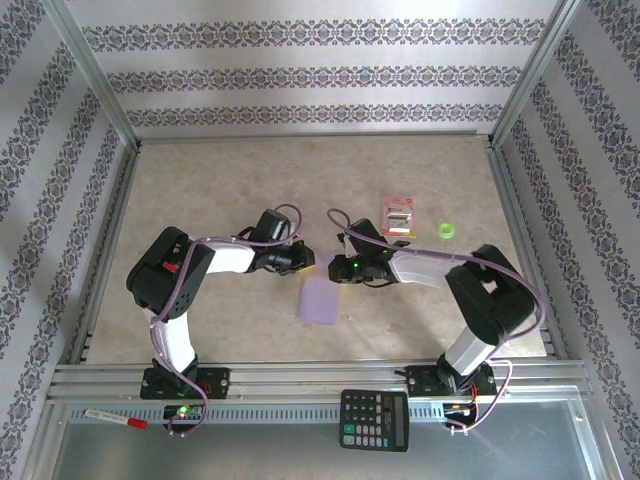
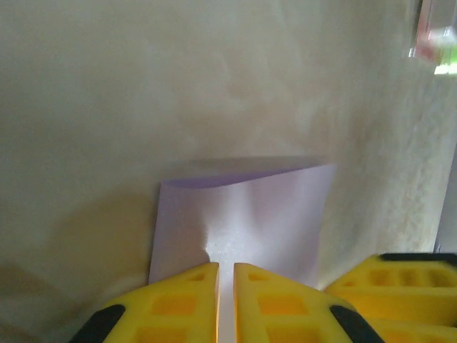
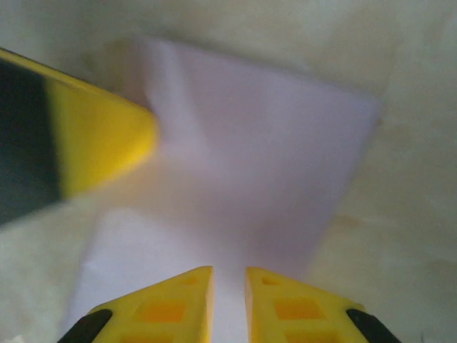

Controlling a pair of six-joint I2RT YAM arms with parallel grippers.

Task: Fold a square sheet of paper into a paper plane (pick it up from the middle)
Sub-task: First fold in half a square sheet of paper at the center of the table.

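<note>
The table (image 1: 200,180) carries both arms, the left arm (image 1: 175,275) and right arm (image 1: 490,300) bent inward so that their wrists meet near its middle. The paper (image 1: 320,300) lies there on the table top, just nearer the bases than the wrists. It looks doubled over: in the left wrist view the upper layer bows up and a darker strip shows under its far edge. The packet (image 1: 400,215) and ring (image 1: 446,231) sit well apart, to the right rear.

The left gripper (image 2: 226,271) stands nearly closed, with only a thin slit between its fingers, low at one edge of the paper. The right gripper (image 3: 228,275) is the same, just beside it over the same sheet. The close views are soft, so I cannot tell whether either slit has paper nipped in it or merely presses on top.

The step in hand seems to be setting an early fold. To do it well, one gripper should pin the layers with their edges matched while the other slides flat along the fold line. The bowed layer needs pressing down before creasing. Thin paper will likely skate on this smooth top, so pressure should be light and straight down, and the two grippers need room to avoid bumping.
</note>
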